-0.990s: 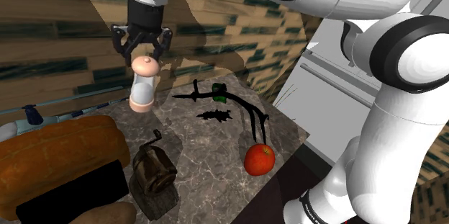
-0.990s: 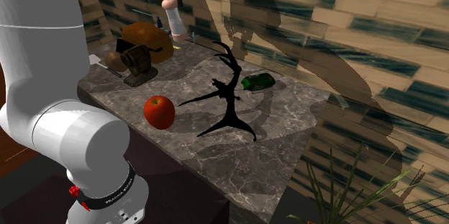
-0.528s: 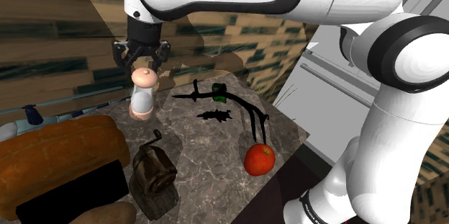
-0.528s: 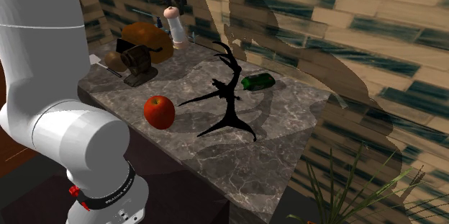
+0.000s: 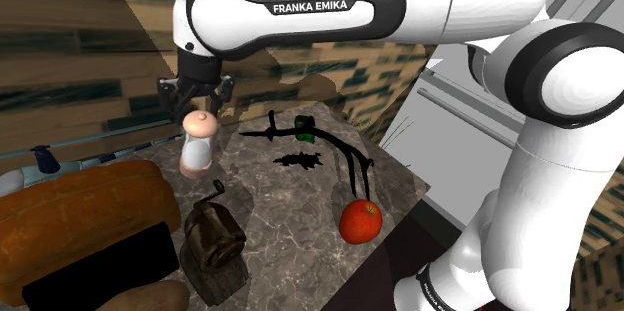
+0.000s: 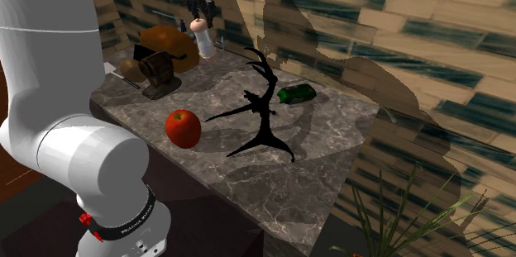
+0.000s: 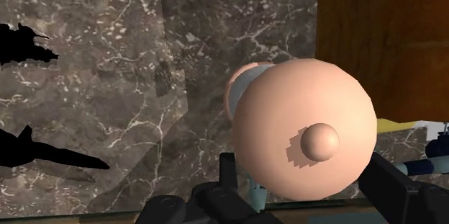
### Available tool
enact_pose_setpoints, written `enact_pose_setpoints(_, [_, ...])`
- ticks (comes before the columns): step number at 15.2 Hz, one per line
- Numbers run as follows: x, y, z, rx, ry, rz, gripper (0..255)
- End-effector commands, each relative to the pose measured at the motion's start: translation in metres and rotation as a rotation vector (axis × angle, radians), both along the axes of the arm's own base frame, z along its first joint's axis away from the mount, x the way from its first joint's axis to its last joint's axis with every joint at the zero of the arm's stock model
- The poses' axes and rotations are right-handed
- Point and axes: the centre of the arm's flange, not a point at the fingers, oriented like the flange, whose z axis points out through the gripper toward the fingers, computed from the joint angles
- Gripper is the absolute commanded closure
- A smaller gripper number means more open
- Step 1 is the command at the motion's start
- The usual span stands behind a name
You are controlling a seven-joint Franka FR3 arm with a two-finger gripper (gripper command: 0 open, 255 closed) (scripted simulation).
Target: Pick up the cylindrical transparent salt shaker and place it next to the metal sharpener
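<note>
Descending gripper (image 5: pixel 197 102), fingers (image 7: pixel 394 185) closed, gripping the salt shaker's cap | salt shaker (image 5: pixel 196 147) hangs upright straight below, long axis vertical, cap between the fingers | shaker near the counter (image 5: pixel 300 214) far edge, sharpener (image 5: pixel 212 237) toward its near edge

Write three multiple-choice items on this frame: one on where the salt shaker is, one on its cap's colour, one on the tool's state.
1. Where is the salt shaker?
A) in the tool's fingers, above the marble table
B) on the floor
C) inside a drawer

2. Its cap is
A) green
B) peach-pink
C) blue

3. The tool's fingers are
A) shut on nothing
B) closed on the cap
C) clasping a spoon

Answers:
1. A: the shoulder view shows it held in the tool's fingers above the table.
2. B: the wrist view shows a peach-pink dome.
3. B: the wrist view shows the fingers gripping the cap.
</note>
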Motion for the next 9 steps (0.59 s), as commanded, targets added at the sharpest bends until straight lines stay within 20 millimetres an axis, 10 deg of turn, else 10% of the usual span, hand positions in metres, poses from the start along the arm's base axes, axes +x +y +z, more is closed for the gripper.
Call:
enact_pose_setpoints(1, [0.0, 0.0, -0.01, 0.001, -0.001, 0.0, 255])
enact_pose_setpoints(9, [0.0, 0.0, -0.035, 0.001, -0.001, 0.0, 255])
